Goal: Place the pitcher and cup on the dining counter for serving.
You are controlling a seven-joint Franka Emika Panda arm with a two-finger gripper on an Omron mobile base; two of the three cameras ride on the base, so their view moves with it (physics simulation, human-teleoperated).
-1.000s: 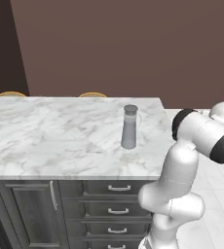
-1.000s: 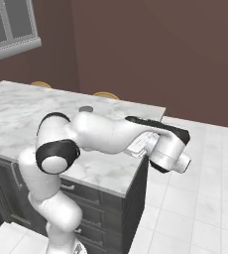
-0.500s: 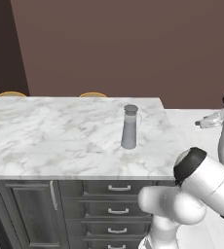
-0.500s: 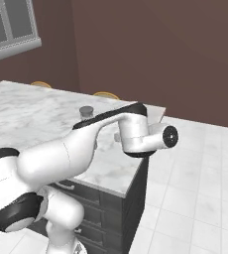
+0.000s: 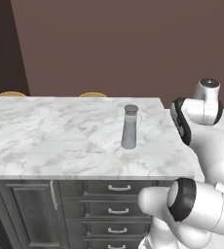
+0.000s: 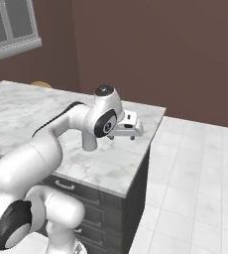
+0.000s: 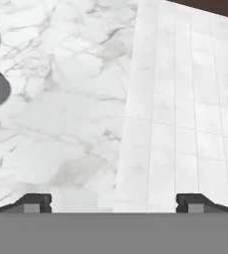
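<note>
The pitcher stands upright on the dining counter, already delivered. The gripper hangs beside it, jaws fully spread and empty, free for the cup.

We see the marble surface from behind on both sides; our hand view looks straight down its edge.

Pitcher: grey see-through glass look, smooth. Dining counter beneath pitcher: polished white marble, grey veins. Drawers below counter: dark grey matt fronts, shiny metal handles. Floor beside counter: pale smooth tiles.
</note>
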